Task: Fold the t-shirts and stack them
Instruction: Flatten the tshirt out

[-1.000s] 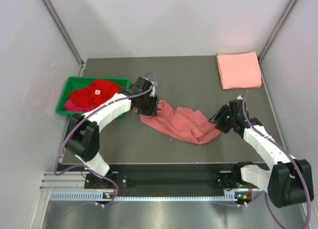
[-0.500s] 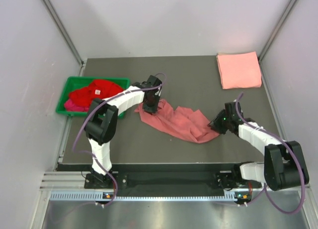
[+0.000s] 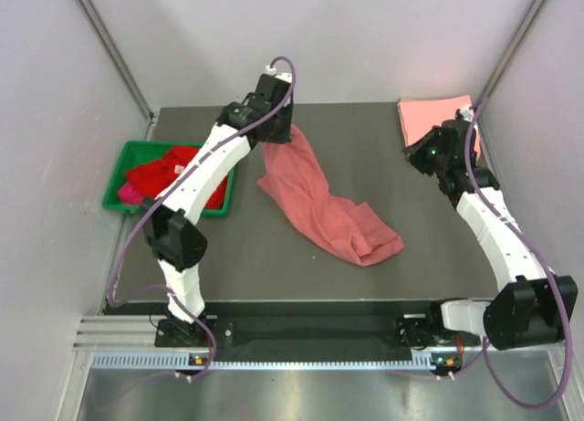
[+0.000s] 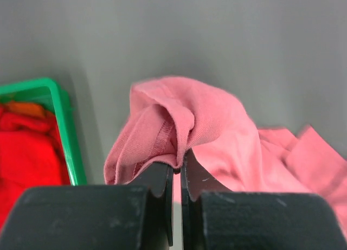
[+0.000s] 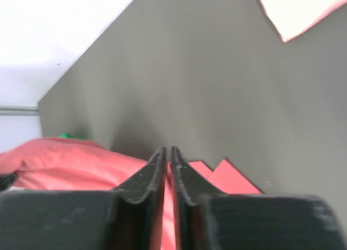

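Observation:
A dusty rose t-shirt (image 3: 319, 202) stretches from the table's middle up toward the back. My left gripper (image 3: 276, 136) is shut on a bunched fold at its upper end, and in the left wrist view that fold of the rose t-shirt (image 4: 206, 120) is pinched between the left gripper's (image 4: 180, 159) jaws. The shirt's other end lies crumpled on the table. My right gripper (image 3: 418, 153) hangs raised at the back right, apart from the shirt. In the right wrist view the right gripper (image 5: 168, 152) is shut with nothing in it. A folded salmon pink t-shirt (image 3: 438, 133) lies at the back right corner.
A green bin (image 3: 123, 179) at the left edge holds red t-shirts (image 3: 173, 170) and a bit of magenta cloth. The right arm partly covers the folded salmon shirt. White walls close in the table on both sides and at the back.
Both grippers have shut. The left one rose toward the back, pulling the rose shirt's end up with it. The right one lifted away to the back right, leaving the shirt's other end on the table.

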Robot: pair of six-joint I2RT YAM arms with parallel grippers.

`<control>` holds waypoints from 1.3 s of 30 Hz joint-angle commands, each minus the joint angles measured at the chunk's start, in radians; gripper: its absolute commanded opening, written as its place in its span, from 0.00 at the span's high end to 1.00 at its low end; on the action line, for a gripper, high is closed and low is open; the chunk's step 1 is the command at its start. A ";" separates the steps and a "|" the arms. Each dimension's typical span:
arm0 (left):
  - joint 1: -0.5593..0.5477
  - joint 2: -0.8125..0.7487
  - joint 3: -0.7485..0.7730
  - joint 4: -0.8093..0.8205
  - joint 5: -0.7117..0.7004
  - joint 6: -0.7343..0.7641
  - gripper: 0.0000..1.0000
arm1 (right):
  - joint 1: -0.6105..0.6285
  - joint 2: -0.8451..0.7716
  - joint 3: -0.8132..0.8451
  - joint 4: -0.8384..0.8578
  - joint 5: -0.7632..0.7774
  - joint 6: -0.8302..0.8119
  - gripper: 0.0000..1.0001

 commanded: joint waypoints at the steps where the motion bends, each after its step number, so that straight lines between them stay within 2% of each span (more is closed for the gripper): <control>1: 0.001 -0.142 -0.092 -0.021 0.077 -0.048 1.00 | -0.002 -0.013 -0.028 -0.074 -0.022 -0.018 0.88; 3: 0.001 -0.231 -0.233 0.042 0.151 -0.065 1.00 | 0.005 -0.017 -0.120 -0.049 -0.067 -0.017 0.76; 6: -0.001 -0.325 -0.362 0.084 0.197 -0.088 1.00 | 0.013 -0.014 -0.219 -0.026 -0.078 -0.018 0.67; 11: -0.001 -0.429 -0.512 0.121 0.197 -0.114 1.00 | 0.033 -0.026 -0.362 -0.005 -0.095 0.003 0.63; 18: -0.001 -0.455 -0.588 0.121 0.196 -0.107 1.00 | 0.093 -0.005 -0.448 0.023 -0.076 0.057 0.60; 23: -0.001 -0.452 -0.597 0.114 0.184 -0.085 1.00 | 0.125 -0.014 -0.491 0.063 0.024 0.091 0.58; 29: -0.001 -0.451 -0.612 0.130 0.197 -0.090 1.00 | 0.147 0.044 -0.491 0.084 0.039 0.097 0.53; 32: -0.001 -0.442 -0.618 0.139 0.197 -0.093 1.00 | 0.154 0.081 -0.496 0.115 0.045 0.101 0.56; 34: -0.001 -0.439 -0.620 0.147 0.228 -0.101 1.00 | 0.154 0.093 -0.493 0.142 0.048 0.094 0.64; 35: -0.001 -0.437 -0.623 0.154 0.230 -0.104 1.00 | 0.154 0.099 -0.490 0.146 0.056 0.089 0.77; 37: -0.001 -0.434 -0.626 0.168 0.220 -0.110 1.00 | 0.154 0.099 -0.465 0.140 0.105 0.069 0.95; 38: -0.001 -0.431 -0.626 0.176 0.214 -0.116 1.00 | 0.153 0.093 -0.450 0.130 0.123 0.062 1.00; 39: -0.001 -0.431 -0.621 0.186 0.181 -0.121 1.00 | 0.153 0.089 -0.428 0.100 0.145 0.039 1.00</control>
